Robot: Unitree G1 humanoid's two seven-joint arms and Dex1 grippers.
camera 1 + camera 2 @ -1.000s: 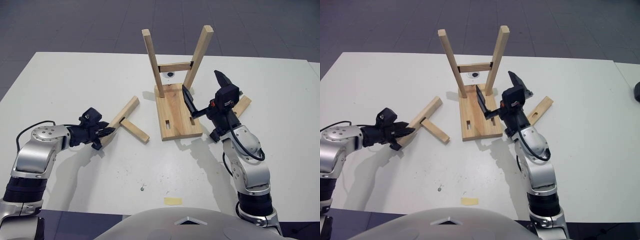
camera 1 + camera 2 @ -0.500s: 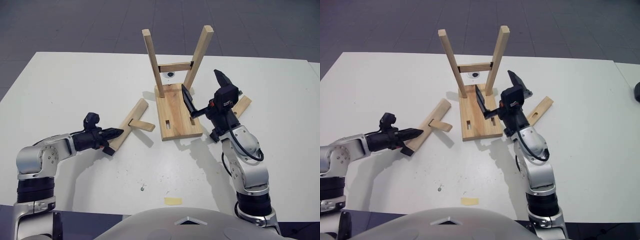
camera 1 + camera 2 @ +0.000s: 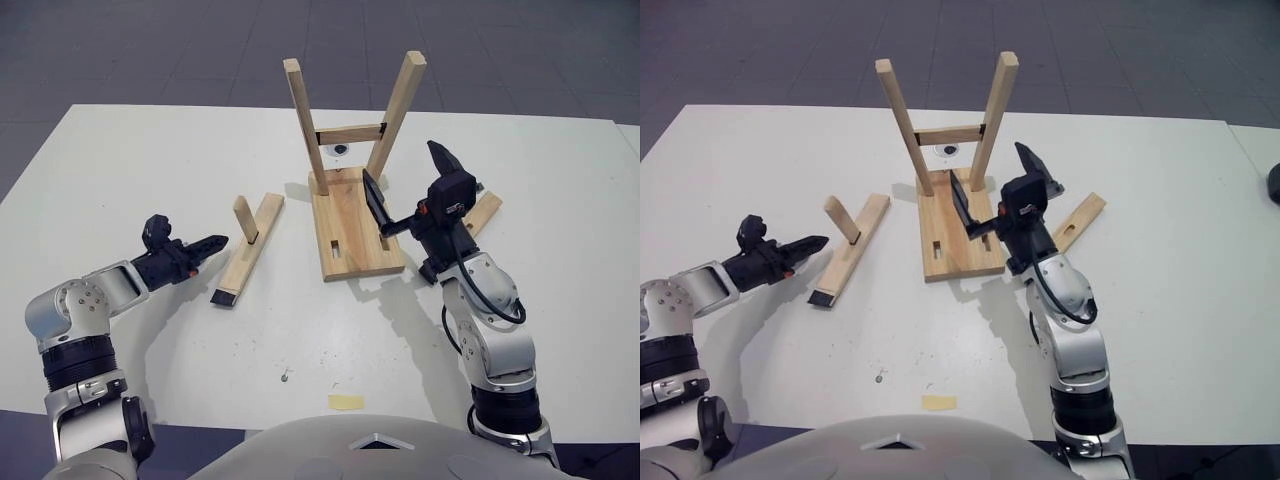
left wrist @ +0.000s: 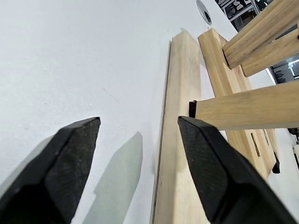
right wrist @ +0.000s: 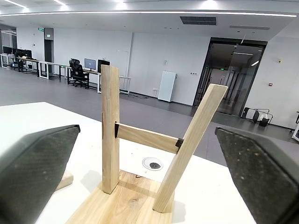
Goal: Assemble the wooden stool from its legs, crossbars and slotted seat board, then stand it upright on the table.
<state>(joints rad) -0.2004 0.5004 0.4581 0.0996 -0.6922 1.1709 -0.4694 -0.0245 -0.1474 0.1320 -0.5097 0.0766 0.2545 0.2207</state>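
Bearing two braced legs (image 3: 398, 112), seat board (image 3: 352, 242) lies flat.

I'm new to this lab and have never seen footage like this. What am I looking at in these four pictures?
It is a humanoid robot with two arms, each ending in two-fingered jaws. Two pictures come from cameras in its head, looking down over a white table. The other two come from a camera on each wrist, with the dark jaw tips at the edges. On the table a seat board lies flat with two legs standing in it, joined by a crossbar. To its left lies a loose leg with a short crossbar sticking up from it; another leg lies on the right. Both arms' jaws stand open and hold nothing: the left point at the loose leg, the right are by the board.
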